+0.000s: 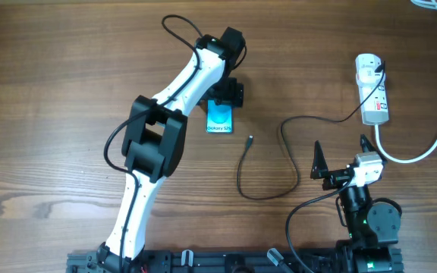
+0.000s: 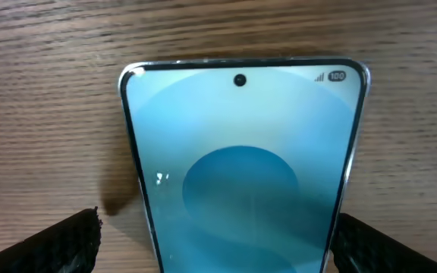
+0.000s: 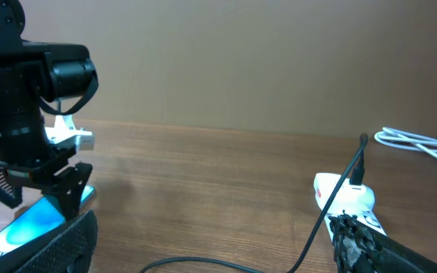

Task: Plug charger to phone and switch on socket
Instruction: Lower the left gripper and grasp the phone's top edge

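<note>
The left gripper (image 2: 217, 221) straddled the phone (image 2: 237, 144), jaws spread with a gap on the left side only; closing squarely on its long edges should pin it without skewing it. The right gripper (image 3: 212, 227) was wide apart too (nothing between its fingers), well clear of the charger (image 1: 243, 173), whose plug tip (image 1: 249, 139) lay loose near the phone. Pinching just behind that tip would ease aiming.

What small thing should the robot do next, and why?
Probably the right gripper, which is open, should reach left for the charger's plug tip. The tip lies loose on the table, apart from the phone, while the open left gripper straddles the phone.
</note>
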